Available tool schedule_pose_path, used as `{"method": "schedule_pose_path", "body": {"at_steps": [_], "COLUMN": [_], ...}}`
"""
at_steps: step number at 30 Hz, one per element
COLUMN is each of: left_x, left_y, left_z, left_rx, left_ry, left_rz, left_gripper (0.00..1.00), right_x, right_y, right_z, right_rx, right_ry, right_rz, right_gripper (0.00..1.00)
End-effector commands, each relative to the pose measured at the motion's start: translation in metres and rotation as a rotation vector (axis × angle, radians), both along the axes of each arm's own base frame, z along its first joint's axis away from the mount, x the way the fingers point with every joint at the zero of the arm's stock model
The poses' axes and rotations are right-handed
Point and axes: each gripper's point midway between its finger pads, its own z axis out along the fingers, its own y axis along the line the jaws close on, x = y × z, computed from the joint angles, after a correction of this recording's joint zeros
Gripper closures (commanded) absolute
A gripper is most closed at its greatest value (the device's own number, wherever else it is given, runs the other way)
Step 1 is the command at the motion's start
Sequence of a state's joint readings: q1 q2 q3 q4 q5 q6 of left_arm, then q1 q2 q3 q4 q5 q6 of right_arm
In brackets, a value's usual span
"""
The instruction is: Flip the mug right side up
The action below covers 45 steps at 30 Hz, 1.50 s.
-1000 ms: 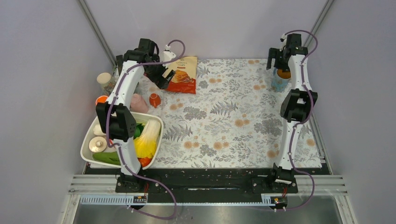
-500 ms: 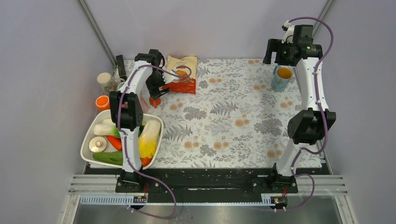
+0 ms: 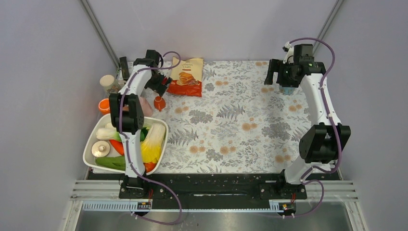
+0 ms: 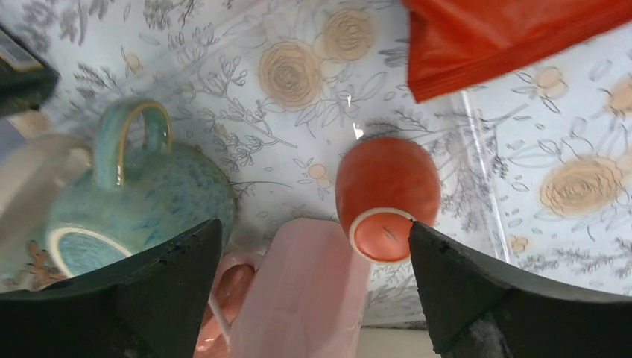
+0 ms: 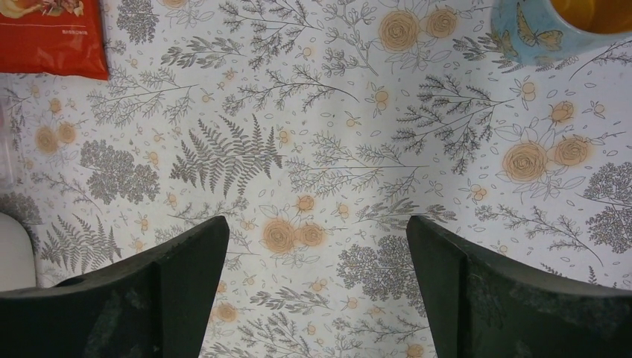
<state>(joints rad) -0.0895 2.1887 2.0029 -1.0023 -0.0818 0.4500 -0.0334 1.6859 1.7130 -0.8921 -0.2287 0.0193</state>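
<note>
My left hand (image 4: pixel 313 227): spread wide, empty.
Teal mug (image 4: pixel 130 198): base showing, beside one finger of it.
Between its fingers: orange cup (image 4: pixel 387 195), pink container (image 4: pixel 305 287).
My right hand (image 5: pixel 317 224): spread wide, empty, above the desk (image 5: pixel 335 112).

- A red-orange snack bag (image 3: pixel 187 77) lies flat at 11 o'clock on the floral tablecloth (image 3: pixel 231 125).
- A white tub (image 3: pixel 166 132) at 8 o'clock holds vegetables (image 3: pixel 151 144).
- A pale jar (image 3: pixel 108 82) stands at 10 o'clock, beyond the tub.
</note>
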Motion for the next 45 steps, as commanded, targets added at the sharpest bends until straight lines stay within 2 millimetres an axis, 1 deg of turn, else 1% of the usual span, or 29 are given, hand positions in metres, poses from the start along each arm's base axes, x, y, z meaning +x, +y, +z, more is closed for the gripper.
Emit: {"method": "schedule_pose_path", "body": {"at_steps": [1, 5, 7, 9, 12, 17, 20, 24, 26, 30, 34, 38, 40, 43, 45], "left_x": [0.011, 0.001, -0.004, -0.01, -0.018, -0.019, -0.021, -0.024, -0.021, -0.016, -0.031, -0.048, -0.052, -0.052, -0.05], "left_y": [0.008, -0.01, -0.013, -0.019, -0.026, -0.034, -0.037, -0.033, -0.03, -0.03, -0.038, -0.042, -0.042, -0.041, -0.04], "left_z": [0.004, -0.018, -0.026, -0.029, -0.026, -0.004, 0.0, -0.011, -0.016, -0.02, -0.028, -0.037, -0.037, -0.034, -0.032], "left_rx": [-0.058, -0.155, -0.17, -0.2, -0.241, -0.301, -0.316, -0.283, -0.269, -0.266, -0.296, -0.31, -0.308, -0.305, -0.304], "left_ry": [-0.097, -0.018, 0.006, 0.028, 0.037, -0.024, -0.033, -0.02, -0.015, -0.004, 0.088, 0.169, 0.182, 0.174, 0.165], "left_rz": [0.224, 0.222, 0.241, 0.247, 0.248, 0.24, 0.233, 0.23, 0.231, 0.223, 0.213, 0.226, 0.238, 0.251, 0.257], "left_gripper": [0.01, 0.03, 0.05, 0.06, 0.06, 0.02, 0.01, 0.01, 0.01, 0.02, 0.07, 0.08, 0.11, 0.14, 0.2], "right_x": [0.0, -0.004, -0.006, -0.008, -0.01, -0.012, -0.015, -0.018, -0.019, -0.022, -0.023, -0.024, -0.024, -0.023, -0.022], "right_y": [0.006, 0.009, 0.009, 0.01, 0.01, 0.01, 0.011, 0.012, 0.013, 0.012, 0.009, 0.007, 0.007, 0.009, 0.009], "right_z": [0.019, 0.015, 0.014, 0.014, 0.014, 0.009, 0.005, -0.001, -0.004, -0.006, -0.003, -0.002, -0.002, -0.001, -0.001], "right_rx": [0.012, 0.023, 0.022, 0.021, 0.02, 0.023, 0.022, 0.022, 0.026, 0.019, -0.004, -0.012, -0.012, -0.004, -0.002], "right_ry": [-0.083, -0.07, -0.068, -0.067, -0.066, -0.054, -0.043, -0.028, -0.022, -0.018, -0.029, -0.034, -0.034, -0.035, -0.035], "right_rz": [0.006, 0.009, 0.009, 0.009, 0.011, 0.015, 0.019, 0.027, 0.033, 0.035, 0.031, 0.026, 0.026, 0.032, 0.034], "right_gripper": [0.01, 0.01, 0.01, 0.01, 0.01, 0.01, 0.01, 0.01, 0.01, 0.01, 0.01, 0.01, 0.01, 0.01, 0.01]}}
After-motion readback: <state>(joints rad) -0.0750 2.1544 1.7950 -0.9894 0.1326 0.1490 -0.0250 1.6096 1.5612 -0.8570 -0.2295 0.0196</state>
